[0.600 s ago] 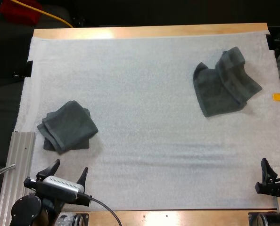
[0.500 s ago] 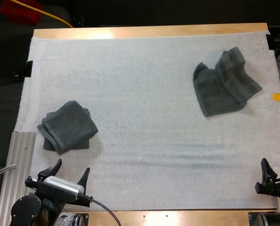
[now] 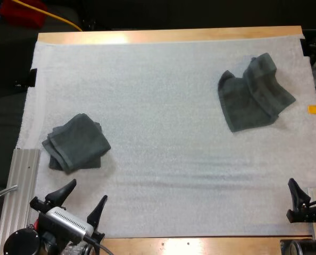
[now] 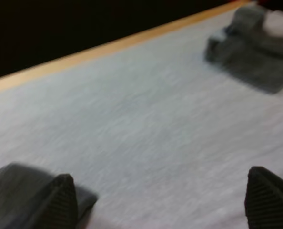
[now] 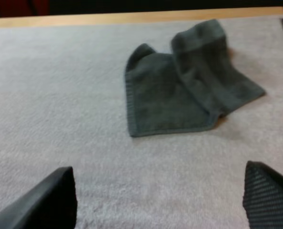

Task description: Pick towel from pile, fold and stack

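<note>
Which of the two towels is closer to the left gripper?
The folded towel, lying just beyond the left gripper; the crumpled towel sits far across the mat.

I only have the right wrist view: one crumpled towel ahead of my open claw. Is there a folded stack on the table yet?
Observer: Yes. The high view shows a folded stack on the left side of the mat.
Operator: Where is the left claw?
Observer: The left claw is at the mat's near edge, just short of the stack, open and empty.
Operator: Does the stack touch my crumpled towel?
Observer: No. The crumpled towel lies far to the right, with bare mat between them.
</note>
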Motion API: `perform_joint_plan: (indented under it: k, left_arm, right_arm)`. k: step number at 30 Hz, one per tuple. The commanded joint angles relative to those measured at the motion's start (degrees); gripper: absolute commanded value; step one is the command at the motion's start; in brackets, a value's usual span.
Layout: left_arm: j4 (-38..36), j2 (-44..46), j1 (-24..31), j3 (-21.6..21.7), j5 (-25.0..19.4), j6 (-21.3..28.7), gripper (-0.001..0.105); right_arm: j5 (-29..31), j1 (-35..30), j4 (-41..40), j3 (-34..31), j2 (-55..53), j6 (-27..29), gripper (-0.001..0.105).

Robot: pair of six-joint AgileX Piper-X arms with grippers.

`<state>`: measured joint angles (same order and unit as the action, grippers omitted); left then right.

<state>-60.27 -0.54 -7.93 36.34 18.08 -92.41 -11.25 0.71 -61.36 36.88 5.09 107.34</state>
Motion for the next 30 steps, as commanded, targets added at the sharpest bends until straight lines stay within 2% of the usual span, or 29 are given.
perform_joint_plan:
  k: [1,5,14,18,23,30]
  left_arm:
    - [1.3,-1.2,-0.8,0.7,1.0,-0.3,0.069]
    - [2.4,-4.5,-3.2,2.2,1.5,-0.3,0.069]
    - [2.5,-10.0,-8.2,5.0,4.6,-0.1,0.069]
    - [2.5,-11.8,-10.4,5.9,7.4,-0.1,0.069]
    - [3.2,-13.8,-12.7,6.2,7.5,0.0,0.069]
    - [4.2,-15.6,-12.9,6.2,7.5,0.0,0.069]
  right_arm:
    - [-1.8,-0.2,0.8,1.3,1.4,2.0,0.07]
    - [-4.5,0.1,0.8,3.4,5.1,4.9,0.07]
    - [-12.2,1.3,0.8,7.8,13.3,5.4,0.07]
    - [-12.9,1.7,1.0,10.1,17.3,6.2,0.07]
    - [-13.7,1.7,2.8,11.8,23.0,6.5,0.07]
    - [-13.4,1.7,8.0,13.7,30.9,6.5,0.07]
